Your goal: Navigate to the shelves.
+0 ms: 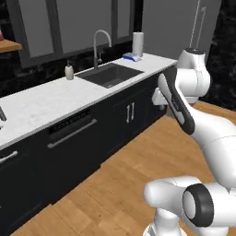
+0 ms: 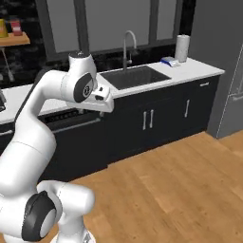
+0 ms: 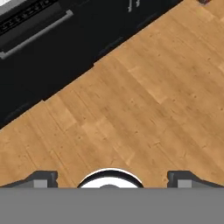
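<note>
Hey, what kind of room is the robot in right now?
A kitchen, rendered in simulation: a white marble countertop with a sink and curved faucet, dark cabinets below, and a wooden wall shelf at far left.

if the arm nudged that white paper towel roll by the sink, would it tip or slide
The paper towel roll stands upright and tall for its base, so a push near its top would probably tip it. It likely is light and soft. Once down, its round shape could roll along the white countertop.
</note>
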{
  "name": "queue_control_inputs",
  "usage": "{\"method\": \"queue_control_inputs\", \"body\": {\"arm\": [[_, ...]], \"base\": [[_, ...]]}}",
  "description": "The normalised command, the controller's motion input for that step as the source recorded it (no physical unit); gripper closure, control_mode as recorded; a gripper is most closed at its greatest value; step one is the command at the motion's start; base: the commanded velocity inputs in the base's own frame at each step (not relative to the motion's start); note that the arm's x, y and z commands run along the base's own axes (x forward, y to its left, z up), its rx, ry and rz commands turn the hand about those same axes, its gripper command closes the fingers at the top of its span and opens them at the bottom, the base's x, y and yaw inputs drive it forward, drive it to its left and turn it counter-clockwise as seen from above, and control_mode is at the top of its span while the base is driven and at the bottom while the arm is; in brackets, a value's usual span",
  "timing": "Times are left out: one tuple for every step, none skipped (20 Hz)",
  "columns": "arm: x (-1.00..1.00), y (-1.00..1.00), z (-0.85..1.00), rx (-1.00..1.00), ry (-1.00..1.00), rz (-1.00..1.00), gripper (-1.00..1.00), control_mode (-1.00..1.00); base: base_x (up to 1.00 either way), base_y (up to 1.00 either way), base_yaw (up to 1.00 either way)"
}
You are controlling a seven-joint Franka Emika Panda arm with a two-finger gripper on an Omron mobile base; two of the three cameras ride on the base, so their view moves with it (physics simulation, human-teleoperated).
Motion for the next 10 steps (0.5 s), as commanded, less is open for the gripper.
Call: {"method": "queue_control_inputs", "body": {"arm": [[0.0,0.0,0.0,0.0,0.0,0.0,-1.0,1.0],[0.0,0.0,0.0,0.0,0.0,0.0,-1.0,1.0],[0.0,0.0,0.0,0.0,0.0,0.0,-1.0,1.0],[0.0,0.0,0.0,0.0,0.0,0.0,-1.0,1.0],[0.0,0.0,0.0,0.0,0.0,0.0,-1.0,1.0],[0.0,0.0,0.0,0.0,0.0,0.0,-1.0,1.0],[0.0,0.0,0.0,0.0,0.0,0.0,-1.0,1.0],[0.0,0.0,0.0,0.0,0.0,0.0,-1.0,1.0],[0.0,0.0,0.0,0.0,0.0,0.0,-1.0,1.0],[0.0,0.0,0.0,0.0,0.0,0.0,-1.0,1.0]], "base": [[0.06,-0.19,0.67],[0.14,-0.17,0.65],[0.26,-0.13,0.6],[0.42,0.0,0.52],[0.78,0.0,0.34],[0.96,0.07,0.31],[1.0,0.13,0.23],[1.0,0.23,0.29],[1.0,0.19,0.33],[1.0,0.19,0.35]]}}
